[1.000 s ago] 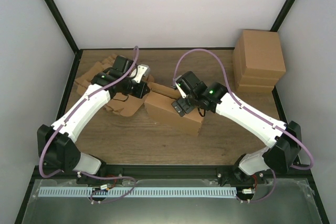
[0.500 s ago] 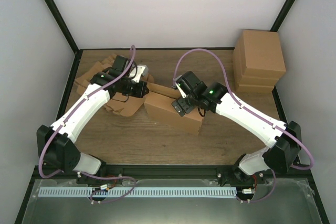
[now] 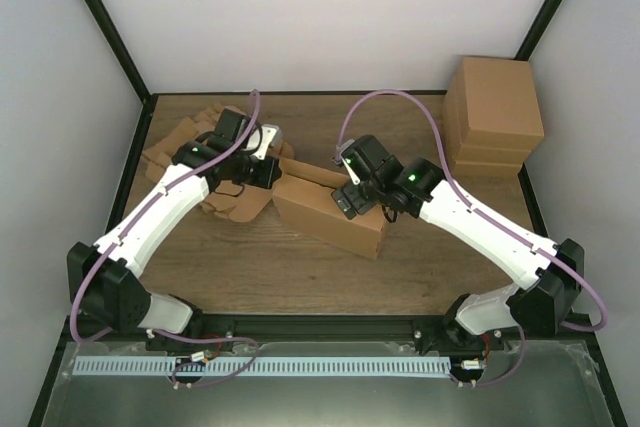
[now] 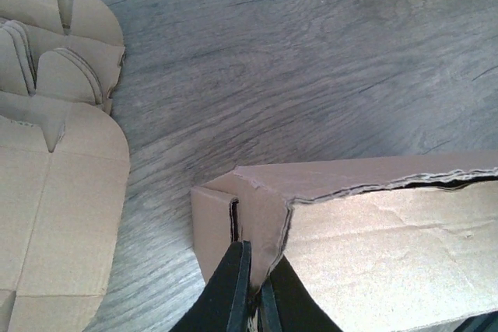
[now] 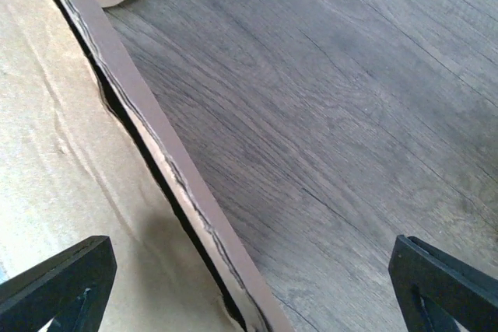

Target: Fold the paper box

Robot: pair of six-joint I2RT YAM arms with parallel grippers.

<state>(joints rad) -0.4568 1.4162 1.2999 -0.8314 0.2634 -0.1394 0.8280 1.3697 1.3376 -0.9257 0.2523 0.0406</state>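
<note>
The paper box [image 3: 330, 215] lies in the middle of the table, an open brown mailer. My left gripper [image 3: 272, 171] is at the box's far left corner. In the left wrist view the gripper [image 4: 257, 262] is shut on a thin cardboard corner wall of the box [image 4: 373, 223], one finger on each side of it. My right gripper [image 3: 348, 199] hovers over the box's far edge. In the right wrist view the gripper [image 5: 249, 274] is wide open, straddling the lid edge of the box [image 5: 62, 192] and holding nothing.
A ragged heap of cardboard blanks [image 3: 185, 147] lies at the far left, right behind my left arm; it also shows in the left wrist view [image 4: 54, 153]. A tall stack of folded boxes [image 3: 493, 112] stands at the far right. Bare wooden tabletop [image 3: 300, 277] lies in front of the box.
My right arm has shifted slightly to the right and back over the box. My left gripper has stayed pinched on the box corner.
</note>
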